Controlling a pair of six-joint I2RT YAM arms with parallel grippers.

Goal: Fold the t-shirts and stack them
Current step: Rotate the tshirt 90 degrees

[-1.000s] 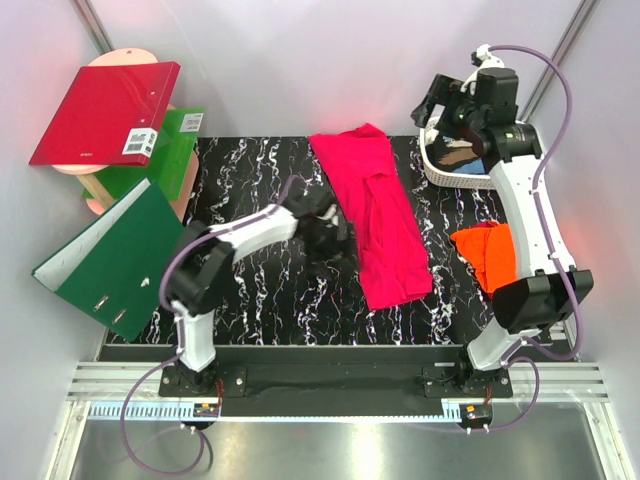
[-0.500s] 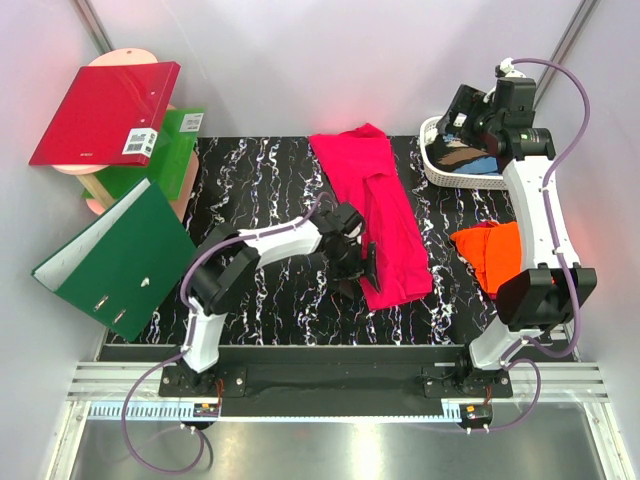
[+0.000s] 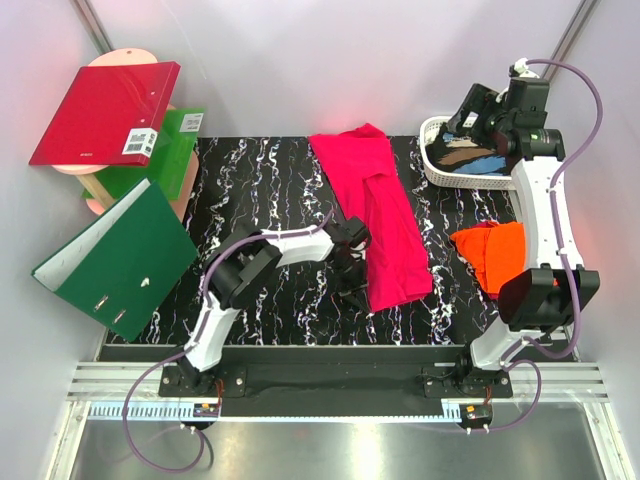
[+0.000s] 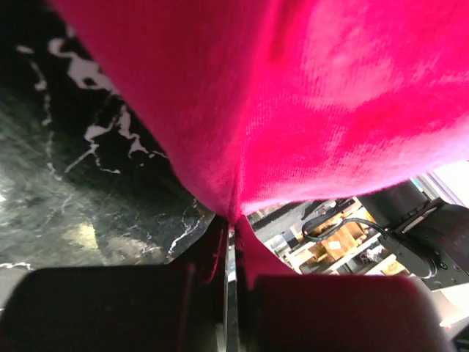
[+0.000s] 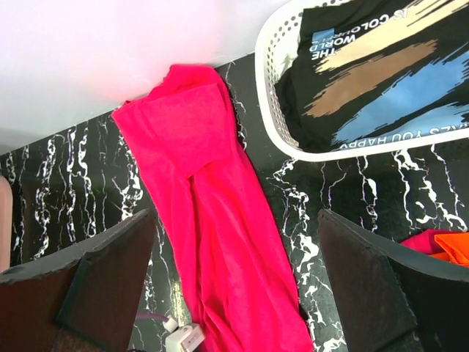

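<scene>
The pink shirt (image 3: 378, 215) is laid on the black marbled table (image 3: 260, 180) as a long, narrow strip, running from the far edge, near the middle, toward the near right. Its near part is folded over on itself.

The left gripper (image 3: 358, 280) is placed at the strip's left edge, close to its near end. In the left wrist view the fingers (image 4: 146, 308) are pressed together, and a fold of the pink cloth (image 4: 308, 95) is pinched between their tips, the edge being raised off the table there.

The orange shirt (image 3: 492, 252) is bunched in a heap at the right side of the table, beside the right arm and apart from the pink one. In the right wrist view only a corner of it (image 5: 451, 246) is seen.

The right gripper (image 3: 472, 108) is held high at the far right, over a white basket (image 3: 432, 165). Its fingers (image 5: 102, 286) are spread wide and nothing is held between them. A dark printed shirt (image 5: 366, 73) is seen inside the basket (image 5: 267, 73).

At the left, a red binder (image 3: 105, 110) is rested on a stand, and a green binder (image 3: 115, 255) is propped open below it, off the table's left edge.
</scene>
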